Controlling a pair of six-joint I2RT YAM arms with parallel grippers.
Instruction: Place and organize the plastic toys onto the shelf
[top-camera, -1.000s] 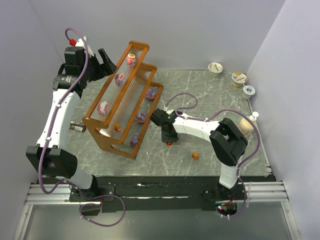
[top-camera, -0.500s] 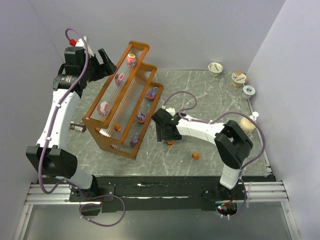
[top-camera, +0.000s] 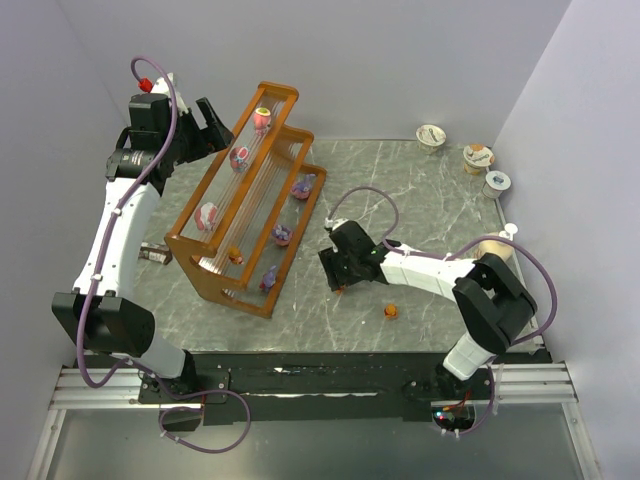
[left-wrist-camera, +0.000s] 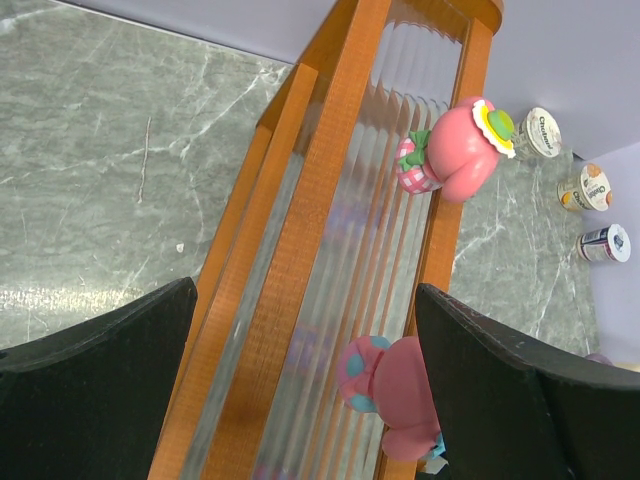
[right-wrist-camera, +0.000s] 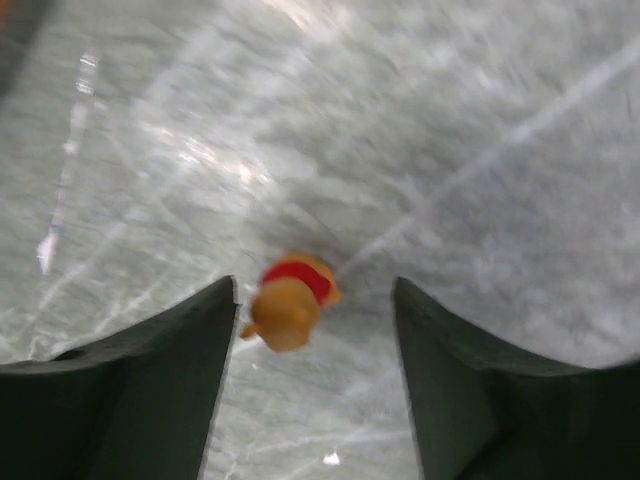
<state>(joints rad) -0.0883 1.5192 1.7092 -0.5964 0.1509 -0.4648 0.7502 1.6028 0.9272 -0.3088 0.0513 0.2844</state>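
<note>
Low over the grey marble tabletop (top-camera: 420, 200), near its middle: right gripper (top-camera: 340, 272), jaws apart, clamping nothing. Between the fingers, lying on the stone: small orange plastic bear figure with red top (right-wrist-camera: 290, 305). Just left: orange-brown wooden three-tier shelf (top-camera: 215, 275).

Two white-shelled robot arms with black joint housings, the left arm (top-camera: 112, 215) and right arm (top-camera: 425, 272), each trail a looping mauve cable (top-camera: 362, 189). A red cap (top-camera: 146, 82) tops the left. A black, broad-fingered left tool (top-camera: 213, 120) and right tool (top-camera: 338, 272) finish them.
</note>
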